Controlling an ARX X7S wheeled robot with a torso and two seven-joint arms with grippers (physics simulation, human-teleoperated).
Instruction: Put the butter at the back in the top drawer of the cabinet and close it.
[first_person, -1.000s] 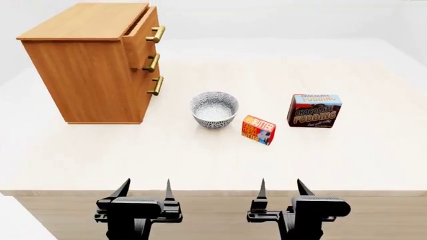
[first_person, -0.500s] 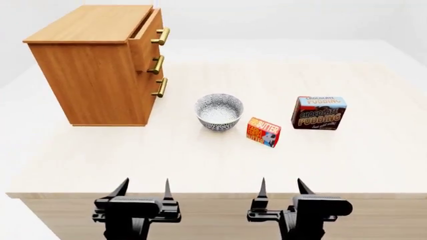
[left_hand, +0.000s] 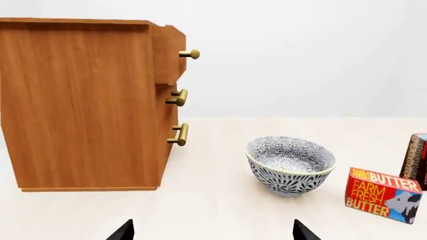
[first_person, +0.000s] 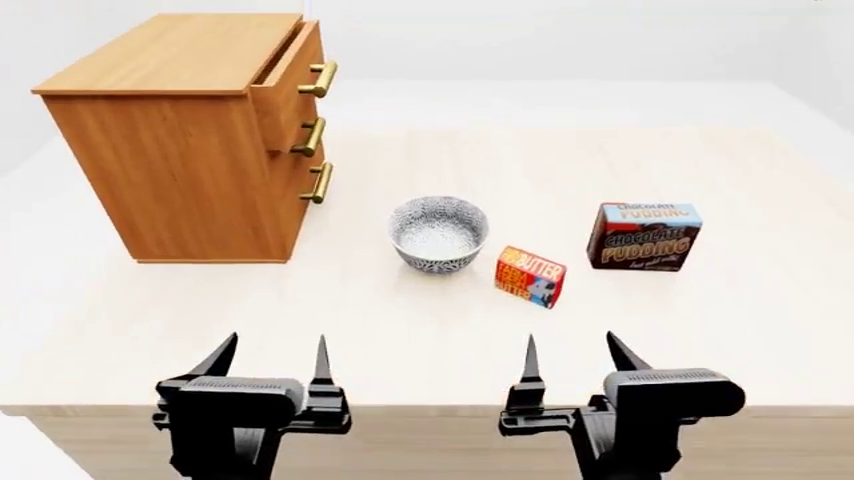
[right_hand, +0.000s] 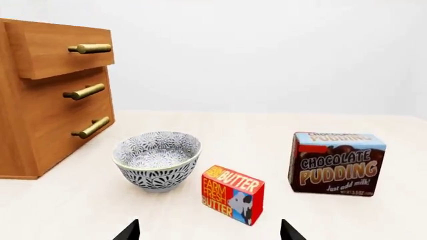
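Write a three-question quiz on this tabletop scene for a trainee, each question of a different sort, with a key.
1. True or false: the top drawer of the light-brown wooden cabinet stands partly pulled out.
2. Which thing stands nearest the small red-and-orange butter carton? A. the patterned blue-and-white bowl B. the brown-and-blue chocolate pudding box C. the cabinet
3. Fill in: the black left gripper and black right gripper are both open and hold ____.

Key: 1 true. 2 A. 3 nothing.
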